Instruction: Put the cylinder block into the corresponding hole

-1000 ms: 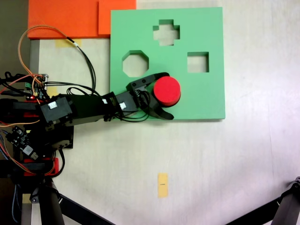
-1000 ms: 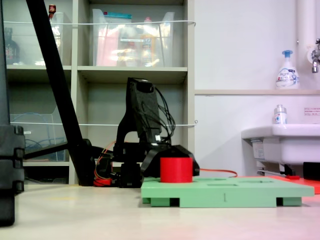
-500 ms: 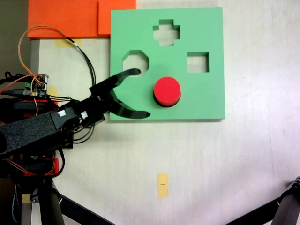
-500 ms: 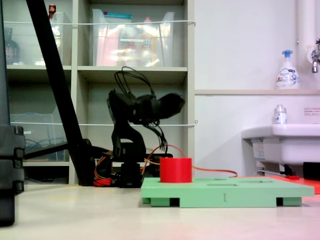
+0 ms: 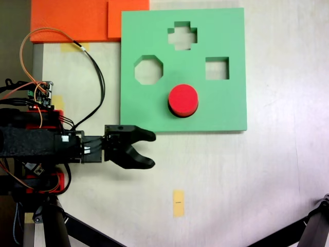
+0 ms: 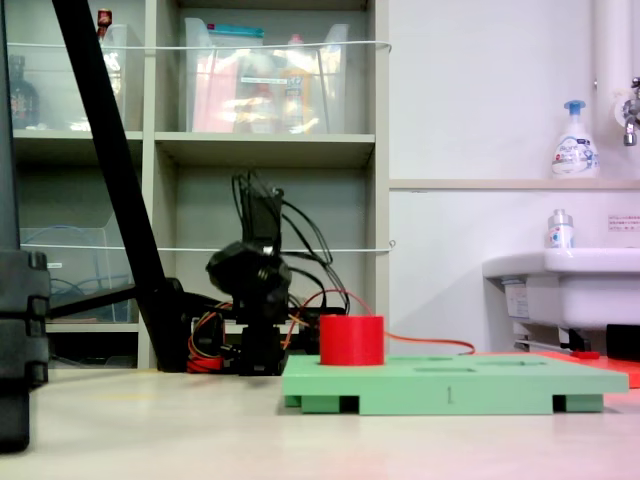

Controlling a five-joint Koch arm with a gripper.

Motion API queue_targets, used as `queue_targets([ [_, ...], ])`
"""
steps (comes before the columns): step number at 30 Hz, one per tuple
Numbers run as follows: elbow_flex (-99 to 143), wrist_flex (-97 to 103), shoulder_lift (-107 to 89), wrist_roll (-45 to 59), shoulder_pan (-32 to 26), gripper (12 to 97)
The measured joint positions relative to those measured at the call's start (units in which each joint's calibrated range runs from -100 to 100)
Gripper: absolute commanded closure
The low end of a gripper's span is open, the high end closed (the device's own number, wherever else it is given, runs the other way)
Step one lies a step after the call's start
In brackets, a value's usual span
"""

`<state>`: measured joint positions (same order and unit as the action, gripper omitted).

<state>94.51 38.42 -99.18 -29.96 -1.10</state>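
The green foam board (image 5: 226,103) has octagon, cross and square cut-outs. The round hole is hidden under the red cylinder (image 5: 183,100), which stands in it, top above the board. The gripper (image 5: 151,150), jaws apart and empty, is off the board's left near corner.

Red cylinder block (image 5: 183,100) stands upright w/ flat round top, seated in the round hole of the green foam board (image 5: 226,108), lower-middle in a fixed view; protrudes above board.
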Motion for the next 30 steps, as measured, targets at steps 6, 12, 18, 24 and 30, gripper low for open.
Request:
queue_targets([
  [6,4.31,0.69,0.0,20.32,1.07,60.1],
  [12,4.31,-3.43,0.0,31.06,1.37,59.2],
  [18,4.31,-24.67,0.0,31.11,1.47,58.9],
  [24,4.21,-32.11,-0.41,31.21,1.47,62.3],
  [30,4.21,-32.11,-0.41,31.21,1.51,59.2],
])
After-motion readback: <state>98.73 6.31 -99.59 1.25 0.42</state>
